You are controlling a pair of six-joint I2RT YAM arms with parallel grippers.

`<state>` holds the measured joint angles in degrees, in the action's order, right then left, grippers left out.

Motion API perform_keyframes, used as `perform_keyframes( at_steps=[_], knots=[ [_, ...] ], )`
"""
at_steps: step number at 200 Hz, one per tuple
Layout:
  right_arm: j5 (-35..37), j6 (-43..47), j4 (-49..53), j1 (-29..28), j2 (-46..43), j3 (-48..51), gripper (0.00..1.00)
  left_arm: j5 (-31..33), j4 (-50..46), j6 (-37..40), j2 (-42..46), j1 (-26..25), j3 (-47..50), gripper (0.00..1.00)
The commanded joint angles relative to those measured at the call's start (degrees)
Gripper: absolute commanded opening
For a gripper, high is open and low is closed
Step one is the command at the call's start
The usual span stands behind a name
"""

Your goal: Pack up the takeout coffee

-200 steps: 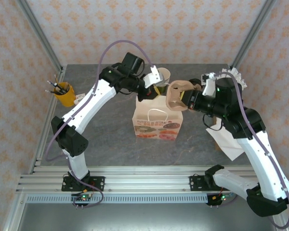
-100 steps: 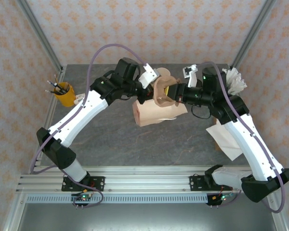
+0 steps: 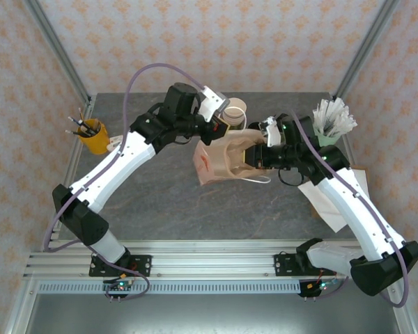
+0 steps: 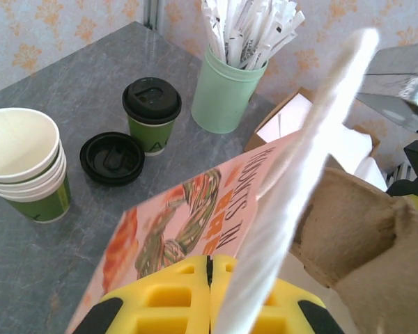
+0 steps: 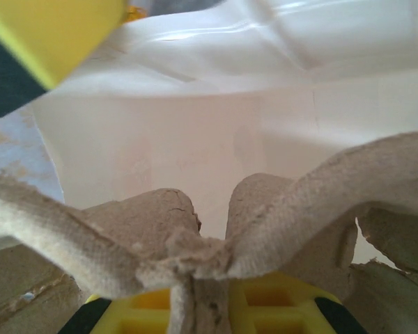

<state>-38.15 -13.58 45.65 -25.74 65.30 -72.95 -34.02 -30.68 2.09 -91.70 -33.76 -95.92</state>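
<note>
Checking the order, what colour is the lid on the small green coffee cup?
Black. The lid shows clearest in the left wrist view.

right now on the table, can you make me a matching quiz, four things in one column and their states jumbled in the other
1 takeout coffee
2 loose black lid
3 mint cup
4 cup stack

a full of white wrapped sticks
b lying flat on the table
c upright, lid on
d nested, no lids

Pairs: 1-c, 2-b, 3-a, 4-d
</note>
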Motion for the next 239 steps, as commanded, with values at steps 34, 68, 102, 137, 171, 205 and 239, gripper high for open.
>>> perform_keyframes(
  at_steps=[34, 68, 102, 137, 171, 205, 239],
  knots=[
    [22.3, 0.0, 2.8, -3.9, 0.3, -2.1, 0.0, -1.8, 12.2, -9.1, 1.7, -3.5, 5.3, 0.0],
    [23.5, 6.8, 3.9, -5.3, 2.2, -1.4, 0.0, -2.5, 14.5, -12.8, 0.6, -3.6, 4.2, 0.0],
    [21.9, 13.3, -0.5, -5.3, 2.2, 2.9, 0.0, -5.0, 14.8, -16.7, -1.7, -3.6, 2.6, 0.0],
    [22.6, 14.7, -6.7, -5.5, 2.1, 6.4, 0.0, -3.3, 16.3, -24.9, -3.6, -3.6, 2.4, 0.0],
    [21.2, 22.4, -8.9, -5.5, 2.1, 8.8, 0.0, 1.9, 14.0, -31.8, -4.8, -3.1, 1.0, 0.0],
    [19.3, 25.2, -11.1, -5.4, 3.8, 11.2, 0.0, 1.0, 14.8, -40.1, -6.9, -2.2, -0.2, 0.0],
    [19.7, 18.5, -10.8, -5.2, 6.5, 8.6, 0.0, 0.8, 14.6, -39.8, -7.0, -2.2, -0.1, 0.0]
  ],
)
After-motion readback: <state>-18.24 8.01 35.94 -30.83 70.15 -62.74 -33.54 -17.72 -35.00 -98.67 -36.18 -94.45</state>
